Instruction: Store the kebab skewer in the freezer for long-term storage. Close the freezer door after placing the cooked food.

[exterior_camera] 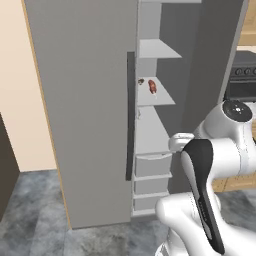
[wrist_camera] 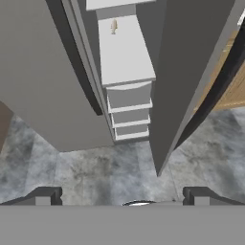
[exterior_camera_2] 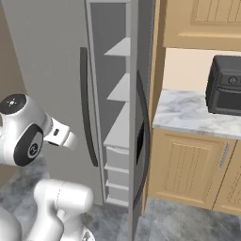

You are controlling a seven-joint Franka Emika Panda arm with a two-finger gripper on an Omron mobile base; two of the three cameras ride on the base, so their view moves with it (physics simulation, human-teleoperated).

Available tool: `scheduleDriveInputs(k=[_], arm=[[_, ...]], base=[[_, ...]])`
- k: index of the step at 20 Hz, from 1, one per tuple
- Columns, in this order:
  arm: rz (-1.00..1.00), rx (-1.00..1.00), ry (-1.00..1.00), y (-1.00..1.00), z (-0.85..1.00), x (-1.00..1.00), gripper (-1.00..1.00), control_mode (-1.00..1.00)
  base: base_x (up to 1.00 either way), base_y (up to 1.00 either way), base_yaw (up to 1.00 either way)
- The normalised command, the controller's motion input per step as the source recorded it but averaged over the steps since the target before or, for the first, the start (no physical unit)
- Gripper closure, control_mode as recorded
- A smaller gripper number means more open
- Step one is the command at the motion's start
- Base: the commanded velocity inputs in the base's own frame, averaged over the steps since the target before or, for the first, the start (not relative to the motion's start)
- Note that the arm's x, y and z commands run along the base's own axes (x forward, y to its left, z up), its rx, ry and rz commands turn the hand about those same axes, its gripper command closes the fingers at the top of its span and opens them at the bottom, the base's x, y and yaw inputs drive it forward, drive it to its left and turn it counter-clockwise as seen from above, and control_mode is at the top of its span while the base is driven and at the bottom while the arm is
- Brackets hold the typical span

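Observation:
The kebab skewer [exterior_camera: 151,86], red-brown chunks on a thin stick, lies on a middle shelf inside the freezer [exterior_camera: 155,125]. The grey door [exterior_camera: 85,110] on the left is shut, and its long dark bar handle [exterior_camera: 130,115] faces me. In the hand view my gripper [wrist_camera: 122,197] is open with nothing between its fingertips [wrist_camera: 45,196]. It hangs in front of the freezer, back from the shelves, and looks down at the lower shelf [wrist_camera: 125,55] and the drawers [wrist_camera: 129,107]. A tiny pale bit [wrist_camera: 114,26] shows under the upper shelf; I cannot tell what it is.
The second grey door with a dark dispenser panel [exterior_camera_2: 141,141] stands edge-on at the right of the opening. Beyond it are a marble counter [exterior_camera_2: 188,115], a black oven [exterior_camera_2: 226,84] and wooden cabinets [exterior_camera_2: 188,169]. Grey stone floor [wrist_camera: 105,167] lies below.

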Motion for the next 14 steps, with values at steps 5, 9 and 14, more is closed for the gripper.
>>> scheduleDriveInputs(k=[5, 9, 14], arm=[[0.0, 0.0, 0.0, 0.0, 0.0, 0.0, -1.0, 1.0], [0.0, 0.0, 0.0, 0.0, 0.0, 0.0, -1.0, 1.0], [0.0, 0.0, 0.0, 0.0, 0.0, 0.0, -1.0, 1.0]], base=[[-0.27, 0.0, -0.24], [-0.01, 0.0, -0.21], [0.0, 0.01, -0.03]])
